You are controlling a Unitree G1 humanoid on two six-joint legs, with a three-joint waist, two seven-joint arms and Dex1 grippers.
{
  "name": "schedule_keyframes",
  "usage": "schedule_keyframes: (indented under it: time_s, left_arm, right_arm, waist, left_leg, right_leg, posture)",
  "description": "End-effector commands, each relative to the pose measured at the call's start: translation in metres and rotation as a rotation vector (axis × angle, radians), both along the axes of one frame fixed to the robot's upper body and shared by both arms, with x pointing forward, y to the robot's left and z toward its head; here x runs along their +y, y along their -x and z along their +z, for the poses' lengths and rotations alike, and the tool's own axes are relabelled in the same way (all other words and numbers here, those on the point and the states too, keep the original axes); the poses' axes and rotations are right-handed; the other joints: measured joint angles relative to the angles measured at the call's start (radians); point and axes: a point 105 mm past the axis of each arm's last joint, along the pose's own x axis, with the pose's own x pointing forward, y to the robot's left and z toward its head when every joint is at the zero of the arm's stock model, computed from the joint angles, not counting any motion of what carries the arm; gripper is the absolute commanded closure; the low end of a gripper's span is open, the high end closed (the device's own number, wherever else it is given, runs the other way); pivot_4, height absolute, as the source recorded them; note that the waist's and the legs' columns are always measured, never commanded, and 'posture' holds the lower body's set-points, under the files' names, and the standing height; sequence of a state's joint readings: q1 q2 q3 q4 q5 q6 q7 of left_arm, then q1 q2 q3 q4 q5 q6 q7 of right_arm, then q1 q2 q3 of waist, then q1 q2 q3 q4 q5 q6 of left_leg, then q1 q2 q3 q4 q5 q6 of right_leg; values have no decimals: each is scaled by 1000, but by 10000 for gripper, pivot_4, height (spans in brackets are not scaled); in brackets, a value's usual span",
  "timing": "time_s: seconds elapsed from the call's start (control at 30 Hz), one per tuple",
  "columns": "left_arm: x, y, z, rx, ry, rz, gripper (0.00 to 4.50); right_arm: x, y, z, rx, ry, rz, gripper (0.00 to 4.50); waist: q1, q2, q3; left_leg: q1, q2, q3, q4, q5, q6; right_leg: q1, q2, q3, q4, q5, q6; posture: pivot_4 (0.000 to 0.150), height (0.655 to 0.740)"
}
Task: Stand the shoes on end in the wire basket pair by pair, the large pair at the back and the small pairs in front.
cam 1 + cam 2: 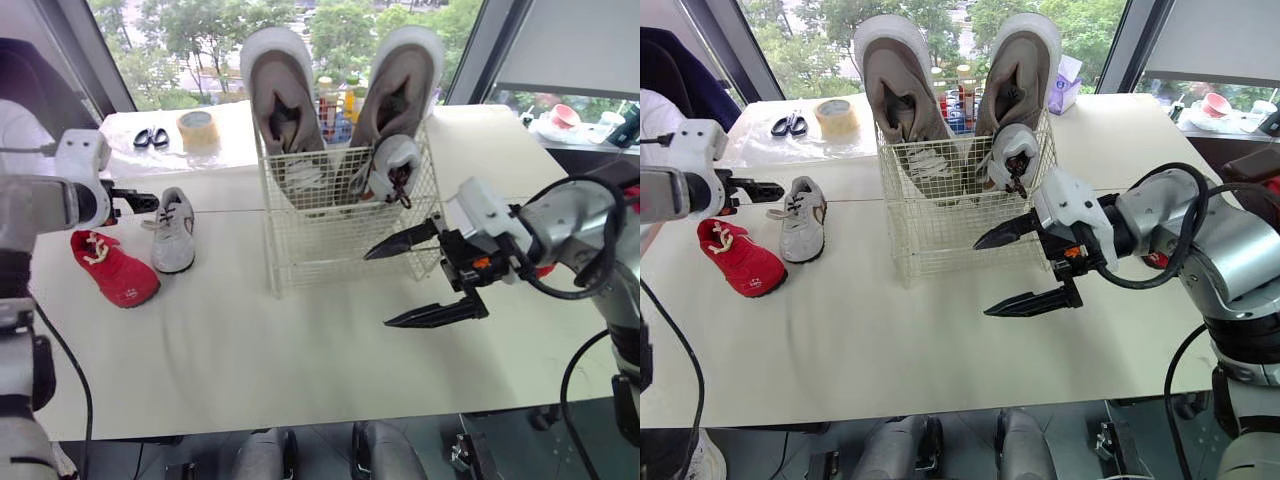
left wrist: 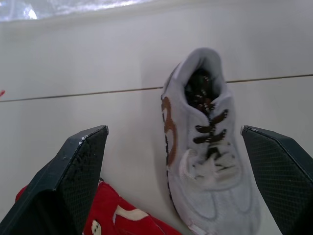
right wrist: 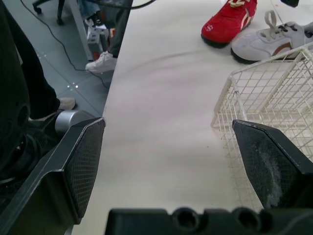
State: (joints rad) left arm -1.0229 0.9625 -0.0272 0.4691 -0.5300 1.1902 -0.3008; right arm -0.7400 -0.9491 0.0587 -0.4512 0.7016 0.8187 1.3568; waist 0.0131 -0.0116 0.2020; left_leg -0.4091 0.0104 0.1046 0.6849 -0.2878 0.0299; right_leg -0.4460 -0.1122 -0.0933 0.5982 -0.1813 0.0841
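**Right claw** point(image 1: 376, 290): nearest item, at 4 o'clock of the wire basket point(image 1: 320, 240). Its two fingers are spread wide and grip nothing. It hangs above the worktop point(image 1: 300, 360) beside the basket's front right corner. Whether the upper finger touches the wire cannot be told.

**Wire basket:** stands mid-worktop.
- The large grey pair point(image 1: 285, 95) stands on end along the back, heels up, well above the rim.
- One small grey shoe point(image 1: 392, 165) stands on end in the front right corner.

**Loose shoes:** at 9 o'clock of the basket.
- A second small grey shoe point(image 1: 173, 232) lies flat on its sole.
- A small red shoe point(image 1: 113, 268) lies just beside it at 7 o'clock.

**Left claw** point(image 2: 173, 129): fingers spread wide, nothing held. It hangs near the heel of the loose grey shoe. In the left wrist view that shoe lies between the two fingers, clear of both.

**Other items:** a tape roll point(image 1: 198, 128) and scissors point(image 1: 151, 137) lie at 10 o'clock of the basket.
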Motion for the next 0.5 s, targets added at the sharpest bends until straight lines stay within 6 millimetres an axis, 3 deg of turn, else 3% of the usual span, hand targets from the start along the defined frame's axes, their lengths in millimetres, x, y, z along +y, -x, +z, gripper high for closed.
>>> schedule_keyframes:
  time_s: [0.03,0.23,0.37,0.47,0.5]
  left_arm:
    - [13,-13,11,-42,-34,31,374]
    - [12,-32,-20,25,-21,-9,374]
    - [4,-37,-55,82,-3,-28,374]
    - [4,-37,-65,102,-14,-23,7866]
    - [4,-37,-66,101,-11,-20,12342]
  right_arm:
    - [2,11,14,-57,-15,16,0]
    - [2,11,18,-76,-33,-9,0]
    - [0,5,22,-105,-55,-59,0]
    - [-1,4,22,-114,-58,-80,0]
    - [-1,4,22,-115,-58,-85,0]
  waist:
    - [0,0,0]
    - [0,-1,-1]
    - [0,-2,-1]
    - [1,-3,-2]
    - [1,-4,-2]
  left_leg:
    - [0,0,0,0,0,0]
    - [0,0,2,0,0,0]
    - [0,0,1,0,-1,1]
    - [0,0,1,1,-1,1]
    - [0,0,1,1,-1,1]
  right_leg:
    - [0,0,0,0,0,0]
    - [0,0,0,0,0,0]
    - [0,-1,0,0,0,0]
    - [0,-2,0,0,0,0]
    - [0,-2,0,0,0,0]
  posture:
    - [1500,7400]
    - [1500,7400]
    - [1500,7400]
    - [1500,7400]
    - [1500,7400]
